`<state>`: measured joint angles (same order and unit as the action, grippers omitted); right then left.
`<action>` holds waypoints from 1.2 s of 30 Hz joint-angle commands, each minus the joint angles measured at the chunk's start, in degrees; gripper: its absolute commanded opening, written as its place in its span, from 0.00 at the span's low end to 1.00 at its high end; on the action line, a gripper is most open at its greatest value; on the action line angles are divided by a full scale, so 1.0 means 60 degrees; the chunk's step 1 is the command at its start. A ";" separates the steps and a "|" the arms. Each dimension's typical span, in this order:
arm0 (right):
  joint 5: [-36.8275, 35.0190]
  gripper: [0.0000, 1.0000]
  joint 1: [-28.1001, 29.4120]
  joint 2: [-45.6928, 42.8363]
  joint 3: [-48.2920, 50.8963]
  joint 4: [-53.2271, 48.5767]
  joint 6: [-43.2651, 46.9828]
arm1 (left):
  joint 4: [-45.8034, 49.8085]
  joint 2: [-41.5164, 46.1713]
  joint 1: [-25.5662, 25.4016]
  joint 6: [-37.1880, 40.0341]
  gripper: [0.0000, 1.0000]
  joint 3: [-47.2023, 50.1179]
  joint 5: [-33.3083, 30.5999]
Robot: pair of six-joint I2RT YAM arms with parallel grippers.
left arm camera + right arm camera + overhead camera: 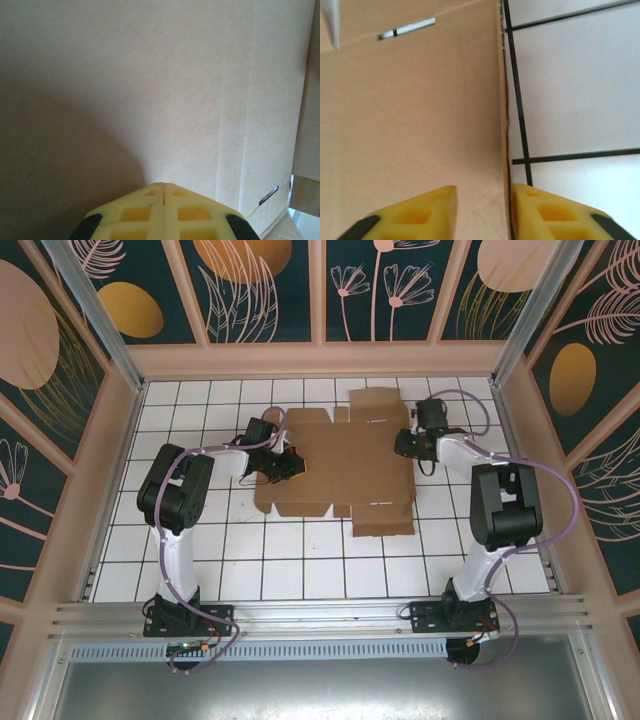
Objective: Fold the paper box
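1. Risk: your right pincer (405, 443) straddled the box (340, 455) at its right edge. If you closed it with no finger under the sheet, it would likely scrape the cardboard sideways rather than lift the flap.
2. Risk: the box lay loose on the worktop (300, 560). A one-sided pull could skew it unless your left pincer (285, 465) pinned it.
3. Left pincer: clenched, fingers (192, 210) together, nothing between them. Tips were over the box's left part; couldn't tell if they touched.
4. Right pincer: released, about half open and holding nothing. One finger (427, 210) was over cardboard, the other over tile, with the edge between.
5. Box: a flat unfolded sheet, mid-to-far worktop, between your arms.
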<state>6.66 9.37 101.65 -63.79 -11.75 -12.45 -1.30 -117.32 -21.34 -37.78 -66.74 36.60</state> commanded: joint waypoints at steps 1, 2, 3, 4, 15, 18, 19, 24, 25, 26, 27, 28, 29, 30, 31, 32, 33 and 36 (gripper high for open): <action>0.3541 0.44 -0.0592 -0.0179 0.1114 0.1438 -0.0933 | 0.0085 -0.0237 -0.0032 0.0159 0.00 -0.0116 -0.0015; 0.3813 0.46 -0.0724 -0.0183 0.1291 0.1622 -0.1023 | 0.0070 -0.0260 -0.0028 0.0146 0.00 -0.0126 0.0012; 0.3818 0.49 -0.0807 -0.0164 0.1427 0.1671 -0.1074 | 0.0070 -0.0270 -0.0044 0.0151 0.00 -0.0141 0.0023; 0.3615 0.51 -0.0825 -0.0141 0.1489 0.1615 -0.1034 | 0.0070 -0.0285 -0.0035 0.0170 0.00 -0.0141 0.0004; 0.5712 0.57 -0.1136 0.0218 0.2380 0.2765 -0.1788 | 0.0012 -0.0551 -0.0036 0.0157 0.00 -0.0200 0.0126; 0.5741 0.56 -0.1338 0.0357 0.2377 0.2836 -0.2160 | 0.0083 -0.0614 -0.0043 0.0242 0.00 -0.0196 0.0070; 0.5114 0.56 -0.1371 0.0226 0.2356 0.2592 -0.2155 | 0.0112 -0.0590 -0.0032 0.0266 0.00 -0.0200 0.0028; 0.3188 0.57 -0.1492 -0.0179 0.1937 0.1299 -0.1852 | 0.0271 -0.0574 -0.0033 0.0400 0.00 -0.0300 -0.0143; 0.3106 0.57 -0.1518 -0.0147 0.1870 0.1134 -0.1824 | 0.0297 -0.0574 -0.0032 0.0419 0.00 -0.0313 -0.0157; 0.3056 0.56 -0.1544 -0.0098 0.1799 0.1015 -0.1783 | 0.0312 -0.0583 -0.0036 0.0444 0.00 -0.0310 -0.0179; 0.3071 0.56 -0.1561 0.0001 0.1762 0.0909 -0.1737 | 0.0366 -0.0590 -0.0032 0.0487 0.00 -0.0342 -0.0223; 0.3197 0.55 -0.1575 0.0171 0.1734 0.0828 -0.1677 | 0.0477 -0.0626 -0.0030 0.0562 0.00 -0.0382 -0.0312; 0.3328 0.54 -0.1576 0.0321 0.1690 0.0762 -0.1627 | 0.0576 -0.0681 -0.0020 0.0649 0.00 -0.0402 -0.0394; 0.3562 0.54 -0.1596 0.0465 0.1685 0.0758 -0.1595 | 0.0618 -0.0750 0.0004 0.0678 0.00 -0.0401 -0.0439; 0.4183 0.53 -0.1639 0.0671 0.1770 0.0953 -0.1599 | 0.0626 -0.0852 0.0075 0.0661 0.00 -0.0390 -0.0458; 0.4772 0.53 -0.1683 0.0842 0.1834 0.1148 -0.1661 | 0.0592 -0.0959 0.0159 0.0594 0.00 -0.0338 -0.0411; 0.5305 0.54 -0.1753 0.0984 0.1917 0.1364 -0.1803 | 0.0537 -0.1029 0.0212 0.0567 0.00 -0.0299 -0.0375; 0.7047 0.52 -0.1893 0.1261 0.2409 0.2676 -0.2465 | 0.0670 -0.1141 0.0246 0.0706 0.00 -0.0350 -0.0503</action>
<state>37.01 -2.52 104.71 -52.66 -0.30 -24.03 -0.67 -120.07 -20.62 -36.03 -69.23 37.65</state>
